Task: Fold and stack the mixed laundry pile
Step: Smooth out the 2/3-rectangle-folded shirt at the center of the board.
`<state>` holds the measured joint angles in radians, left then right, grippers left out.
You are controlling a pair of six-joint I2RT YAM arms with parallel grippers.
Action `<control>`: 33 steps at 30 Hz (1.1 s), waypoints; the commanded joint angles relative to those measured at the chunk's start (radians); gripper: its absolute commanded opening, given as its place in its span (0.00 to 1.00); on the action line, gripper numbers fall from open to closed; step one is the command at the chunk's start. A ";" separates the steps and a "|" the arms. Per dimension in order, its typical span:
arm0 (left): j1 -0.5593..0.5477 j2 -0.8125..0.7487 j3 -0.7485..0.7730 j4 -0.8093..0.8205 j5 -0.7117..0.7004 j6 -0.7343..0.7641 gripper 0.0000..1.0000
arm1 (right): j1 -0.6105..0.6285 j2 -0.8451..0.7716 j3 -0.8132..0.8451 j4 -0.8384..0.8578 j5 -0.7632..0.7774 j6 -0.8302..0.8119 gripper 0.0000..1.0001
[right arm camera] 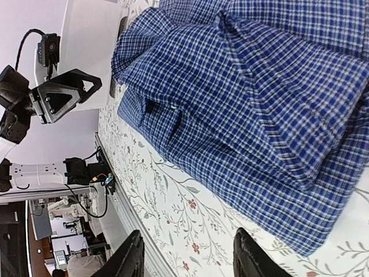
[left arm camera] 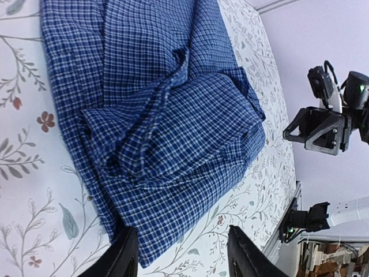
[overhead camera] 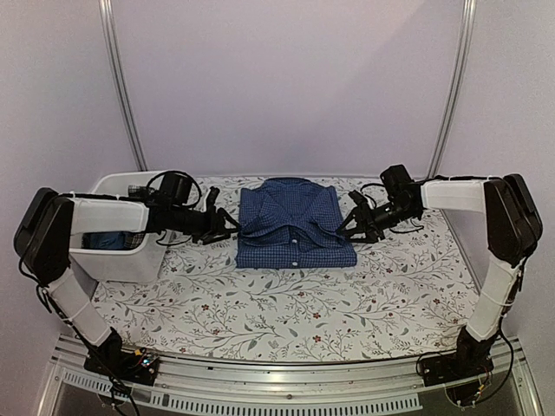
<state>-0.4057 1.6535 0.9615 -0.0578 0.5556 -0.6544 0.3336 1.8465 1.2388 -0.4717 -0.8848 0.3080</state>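
A blue-and-white checked collared shirt (overhead camera: 295,225) lies folded on the floral tablecloth at the table's middle. My left gripper (overhead camera: 227,227) hovers at its left edge, open. In the left wrist view the shirt (left arm camera: 161,115) fills the upper frame, and one corner of it reaches close to one finger of the left gripper (left arm camera: 181,257). My right gripper (overhead camera: 351,227) stands open at the shirt's right edge. In the right wrist view only tablecloth lies between the fingers of the right gripper (right arm camera: 190,259), just short of the shirt (right arm camera: 248,104). Some dark blue cloth (overhead camera: 108,240) shows inside the tub.
A white plastic tub (overhead camera: 121,256) stands at the left, under my left arm; it shows again as the tub (right arm camera: 92,34) in the right wrist view. The floral tablecloth (overhead camera: 286,303) covers the table. Metal frame posts rise at the back corners.
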 commanded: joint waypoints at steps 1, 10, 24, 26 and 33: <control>-0.064 0.052 0.024 0.041 -0.014 0.026 0.49 | 0.041 0.046 0.025 0.006 0.027 -0.009 0.48; -0.086 0.215 0.115 0.114 -0.026 0.001 0.43 | 0.045 0.236 0.113 0.021 0.073 -0.014 0.42; 0.022 0.507 0.520 0.111 -0.061 0.022 0.42 | -0.048 0.498 0.592 0.039 0.194 0.077 0.41; 0.049 0.524 0.577 0.110 -0.055 0.017 0.45 | -0.059 0.537 0.657 0.039 0.189 0.094 0.44; 0.089 0.386 0.551 0.061 -0.067 0.107 0.55 | -0.064 0.408 0.651 0.031 0.181 0.054 0.69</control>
<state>-0.3218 2.1513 1.5501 0.0303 0.5030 -0.6205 0.2573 2.3539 1.9079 -0.4328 -0.7063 0.3840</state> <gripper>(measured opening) 0.539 0.669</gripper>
